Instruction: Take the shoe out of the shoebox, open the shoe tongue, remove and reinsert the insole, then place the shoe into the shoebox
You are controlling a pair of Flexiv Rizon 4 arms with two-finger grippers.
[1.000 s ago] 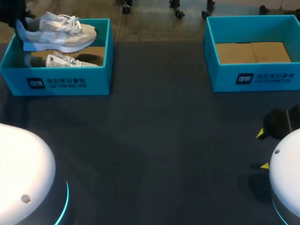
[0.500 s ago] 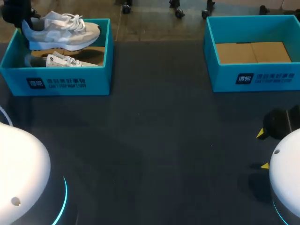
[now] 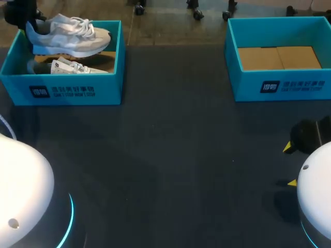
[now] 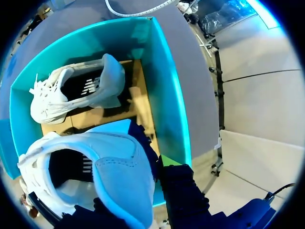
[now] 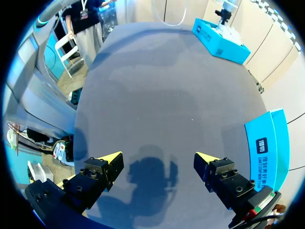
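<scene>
A light grey and white shoe (image 3: 70, 35) hangs over the left teal shoebox (image 3: 62, 90), held by its heel in my left gripper (image 3: 21, 14). In the left wrist view the fingers clamp the heel collar of the shoe (image 4: 95, 167) from both sides, so my left gripper (image 4: 138, 200) is shut on it. A second shoe (image 3: 72, 67) stands upright on the box floor, also visible as the second shoe (image 4: 76, 93) ahead of the gripper. My right gripper (image 3: 289, 165) stands open low over the table at the right edge, nothing between its fingers (image 5: 158, 160).
The right teal shoebox (image 3: 279, 85) holds only a cardboard floor; its wall (image 5: 269, 143) is beside my right gripper. The left shoebox (image 5: 219, 40) shows far across the dark table (image 3: 170, 155).
The held shoe has moved slightly to the right and a little lower above the left box. My right arm has not moved.
</scene>
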